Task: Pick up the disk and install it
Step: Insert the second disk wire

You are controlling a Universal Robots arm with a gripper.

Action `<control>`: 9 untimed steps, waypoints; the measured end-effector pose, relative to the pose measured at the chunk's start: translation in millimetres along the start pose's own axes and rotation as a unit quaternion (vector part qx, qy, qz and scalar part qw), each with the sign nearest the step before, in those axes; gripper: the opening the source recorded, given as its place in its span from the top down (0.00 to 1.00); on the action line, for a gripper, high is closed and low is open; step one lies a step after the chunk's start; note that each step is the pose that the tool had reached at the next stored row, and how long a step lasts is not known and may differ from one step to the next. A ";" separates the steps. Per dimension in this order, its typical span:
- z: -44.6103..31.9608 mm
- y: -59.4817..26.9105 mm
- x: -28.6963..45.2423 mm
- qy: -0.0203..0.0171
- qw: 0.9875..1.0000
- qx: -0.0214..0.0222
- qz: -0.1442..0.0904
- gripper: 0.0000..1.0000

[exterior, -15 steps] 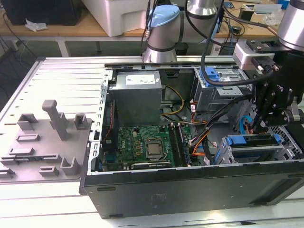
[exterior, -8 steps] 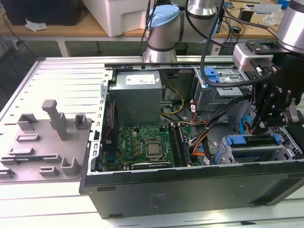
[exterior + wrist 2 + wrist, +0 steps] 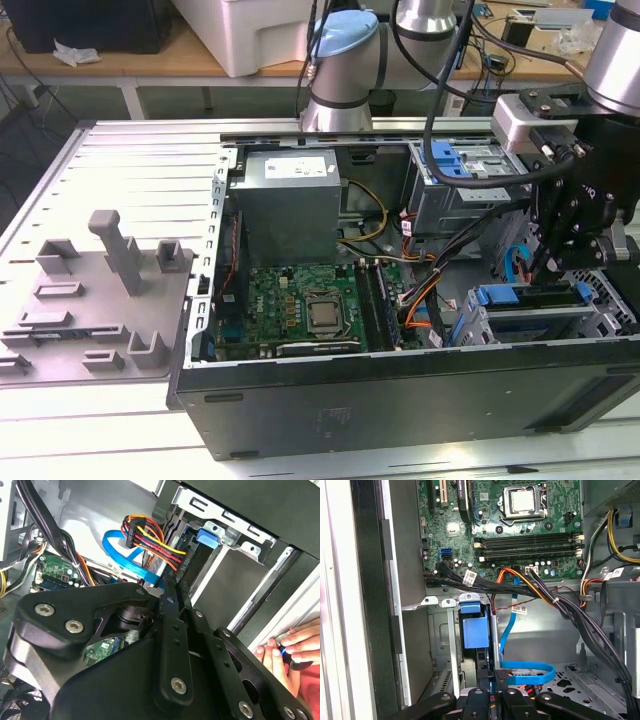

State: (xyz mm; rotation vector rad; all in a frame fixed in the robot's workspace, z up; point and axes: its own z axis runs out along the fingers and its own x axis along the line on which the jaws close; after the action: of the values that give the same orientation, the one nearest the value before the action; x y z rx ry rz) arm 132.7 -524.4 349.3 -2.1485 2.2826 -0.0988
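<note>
The disk (image 3: pixel 528 296) sits edge-up in the drive cage (image 3: pixel 500 325) at the open computer case's near corner, on the exterior view's right. Only its blue carrier rim shows; the metal face and label are hidden. The carrier's blue end (image 3: pixel 472 630) stands in the cage slot in the first wrist view. My gripper (image 3: pixel 546 266) hangs just above the cage, pointing down. Its two black fingers (image 3: pixel 172 630) meet at the tips, shut, with nothing visible between them. The gripper (image 3: pixel 492 679) is beside a looped blue flat cable (image 3: pixel 530 672).
A motherboard (image 3: pixel 300 305) fills the case floor, with the power supply (image 3: pixel 290 200) behind it. Orange, red and black cable bundles (image 3: pixel 150 540) run close to the fingers. A person's hands hold a small dark object beside the case. A grey fixture plate (image 3: pixel 90 300) lies at the exterior view's left.
</note>
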 end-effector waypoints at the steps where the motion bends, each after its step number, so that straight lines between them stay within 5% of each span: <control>1: 0.4 -0.1 0.1 0.000 1.000 0.000 0.000 0.84; 9: 3.5 -0.4 0.1 -0.001 1.000 -0.001 0.000 0.84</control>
State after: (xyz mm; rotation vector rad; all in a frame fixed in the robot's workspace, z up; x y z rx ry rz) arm 133.2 -524.6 345.8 -2.1488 2.2828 -0.0930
